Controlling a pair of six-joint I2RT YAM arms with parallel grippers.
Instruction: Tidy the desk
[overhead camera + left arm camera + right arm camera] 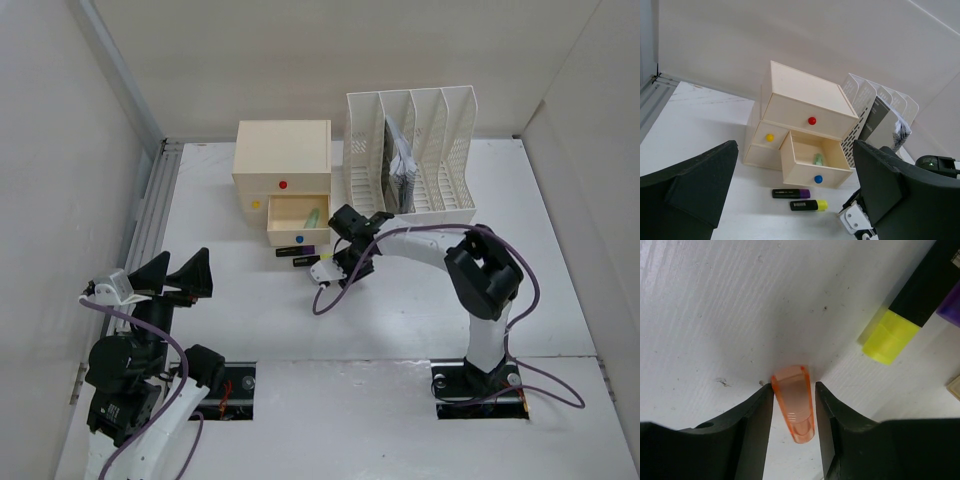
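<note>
Watch the right end effector (pixel 794 386): it's down on the worktop (pixel 560 250) at centre of the top view, jaws narrow and set either side of an orange piece (pixel 796 410), small and whole, both ends in view. The piece lies skewed betw. the fingers (pixel 755 430), close to both, but you can't tell whether they actually pinch it. Risk 1: if the grip is only on the piece's smooth tapered tip, it'll likely squirt out or swing on lift, so confirm the pinch before raising. Risk 2: the tips look to be touching the surface, so pushing lower would scrape or load the arm. Risk 3: the yellow highlighter (pixel 888 337) and purple highlighter (pixel 790 193) lie just beside, upper right of the wrist view, and a sideways move could knock them. The open drawer (pixel 297 215) of the drawer box (pixel 282 150), just above in the top view, holds a pale-green item (pixel 818 159); a low carry could clip the drawer front. Left end effector (pixel 180 268) sits wide open w/ nothing in it, lower left, well apart, so no conflict.
</note>
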